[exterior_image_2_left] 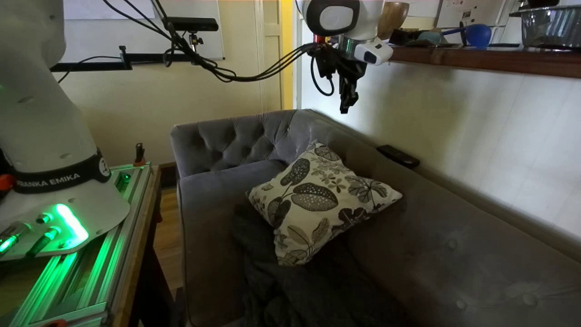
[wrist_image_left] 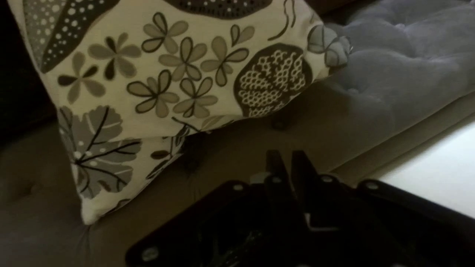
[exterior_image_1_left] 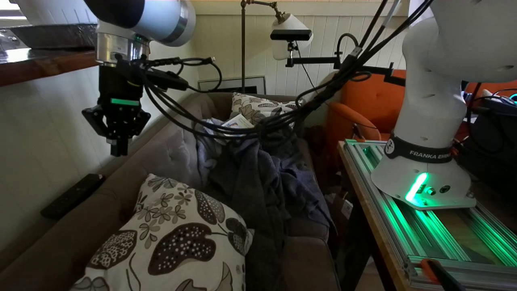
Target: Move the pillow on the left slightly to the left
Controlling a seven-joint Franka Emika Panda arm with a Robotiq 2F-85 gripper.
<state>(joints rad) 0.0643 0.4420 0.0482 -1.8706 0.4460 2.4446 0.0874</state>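
One pillow [wrist_image_left: 167,74], cropped in wrist view, fingers [wrist_image_left: 303,168] murky

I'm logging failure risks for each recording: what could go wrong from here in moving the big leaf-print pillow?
The claw hangs above the sofa with its fingers close together; lowered that way, it might push the pillow or slip off rather than grip it.
A dark blanket lies at the pillow's edge and may be dragged along.
What looks like a remote lies on top of the sofa's back, so a low sweep might knock it.
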